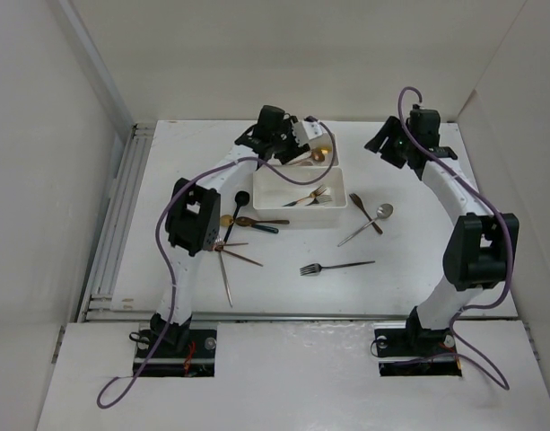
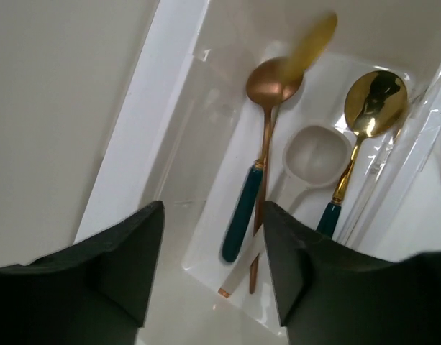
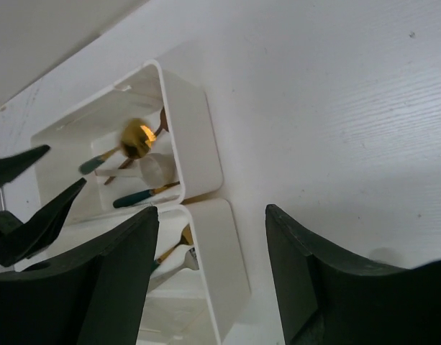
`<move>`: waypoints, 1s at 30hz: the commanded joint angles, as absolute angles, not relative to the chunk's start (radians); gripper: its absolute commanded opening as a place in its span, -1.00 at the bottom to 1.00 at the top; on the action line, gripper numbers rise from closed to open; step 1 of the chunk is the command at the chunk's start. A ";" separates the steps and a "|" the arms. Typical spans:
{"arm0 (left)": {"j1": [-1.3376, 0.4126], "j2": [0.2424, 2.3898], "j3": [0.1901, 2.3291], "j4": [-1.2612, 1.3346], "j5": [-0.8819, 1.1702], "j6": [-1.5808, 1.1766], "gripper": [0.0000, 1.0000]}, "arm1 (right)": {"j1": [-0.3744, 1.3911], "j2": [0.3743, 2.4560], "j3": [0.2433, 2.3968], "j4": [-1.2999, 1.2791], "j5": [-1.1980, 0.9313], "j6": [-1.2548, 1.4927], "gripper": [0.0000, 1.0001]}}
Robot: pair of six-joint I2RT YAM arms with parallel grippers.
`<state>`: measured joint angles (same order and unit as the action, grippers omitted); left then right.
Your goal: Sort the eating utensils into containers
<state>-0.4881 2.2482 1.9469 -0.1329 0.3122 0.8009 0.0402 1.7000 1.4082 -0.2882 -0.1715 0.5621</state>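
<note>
Over the far tray [image 3: 195,144], left gripper [image 2: 213,244] gapes empty — spoons [image 2: 274,80] beneath; right gripper [image 3: 211,237] parted, empty.

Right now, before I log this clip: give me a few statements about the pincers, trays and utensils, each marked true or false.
1. The left pincer hangs over the far tray. True.
2. The right pincer grips a fork. False: its jaws stand apart with nothing between them.
3. The far tray holds a copper spoon and a gold spoon. True.
4. Every utensil is in a tray. False: a fork and several others lie loose on the table.
</note>
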 commanded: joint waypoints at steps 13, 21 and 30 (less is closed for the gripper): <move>-0.430 1.921 1.891 -0.144 0.225 0.418 0.47 | 0.038 1.728 1.433 -0.687 -0.034 0.507 -0.08; -0.322 1.752 1.786 -0.304 0.224 0.207 0.47 | 0.123 1.494 1.074 -0.531 0.101 0.929 0.10; -0.239 1.617 1.646 -0.342 0.268 0.138 0.47 | 0.247 1.676 1.167 -0.687 0.169 1.152 0.06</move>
